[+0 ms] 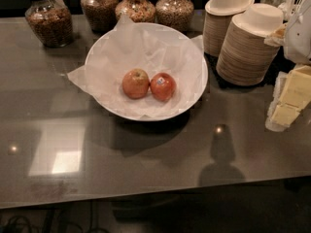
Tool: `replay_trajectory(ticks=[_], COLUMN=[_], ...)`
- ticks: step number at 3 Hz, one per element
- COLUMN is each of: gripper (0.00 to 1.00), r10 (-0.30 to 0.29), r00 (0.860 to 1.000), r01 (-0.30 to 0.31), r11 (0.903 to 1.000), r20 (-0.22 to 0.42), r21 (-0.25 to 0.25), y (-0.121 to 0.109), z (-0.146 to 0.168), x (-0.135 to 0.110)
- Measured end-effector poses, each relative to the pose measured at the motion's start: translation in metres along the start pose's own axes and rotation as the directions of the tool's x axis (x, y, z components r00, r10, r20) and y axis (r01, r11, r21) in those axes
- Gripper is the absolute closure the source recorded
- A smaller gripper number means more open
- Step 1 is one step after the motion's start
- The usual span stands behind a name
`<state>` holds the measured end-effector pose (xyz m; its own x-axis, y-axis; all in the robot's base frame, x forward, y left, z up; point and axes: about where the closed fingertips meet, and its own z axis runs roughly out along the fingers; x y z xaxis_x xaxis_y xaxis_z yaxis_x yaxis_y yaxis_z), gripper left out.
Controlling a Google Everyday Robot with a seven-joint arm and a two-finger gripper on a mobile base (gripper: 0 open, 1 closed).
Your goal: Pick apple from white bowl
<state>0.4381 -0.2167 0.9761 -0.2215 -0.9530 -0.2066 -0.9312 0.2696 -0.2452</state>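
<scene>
The white bowl (194, 89) sits on the dark counter, lined with crumpled white paper. Inside it lie two apples side by side. The apple (135, 83) on the left is larger and paler, orange-red with a yellowish blush and a stem dimple. The smaller, redder apple (163, 86) with a blue sticker touches its right side. The gripper is partly in view. A dark shadow falls on the counter below the bowl.
Several glass jars (48, 18) of cereal stand along the back. Two stacks of tan paper bowls (249, 45) stand to the bowl's right. The gripper's yellow fingers are at the right edge. The counter's front edge (146, 198) runs along the bottom.
</scene>
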Motion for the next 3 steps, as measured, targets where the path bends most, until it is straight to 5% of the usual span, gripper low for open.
replay_trajectory(ticks=[2, 3], gripper=[0.00, 0.00], r10=[-0.006, -0.037], r00=[0.999, 0.980], r01=[0.006, 0.037], r11=[1.0000, 0.9993], r20=[0.045, 0.193], r21=[0.001, 0.004], y=[-0.003, -0.016], z=[0.000, 0.010], x=[-0.005, -0.036])
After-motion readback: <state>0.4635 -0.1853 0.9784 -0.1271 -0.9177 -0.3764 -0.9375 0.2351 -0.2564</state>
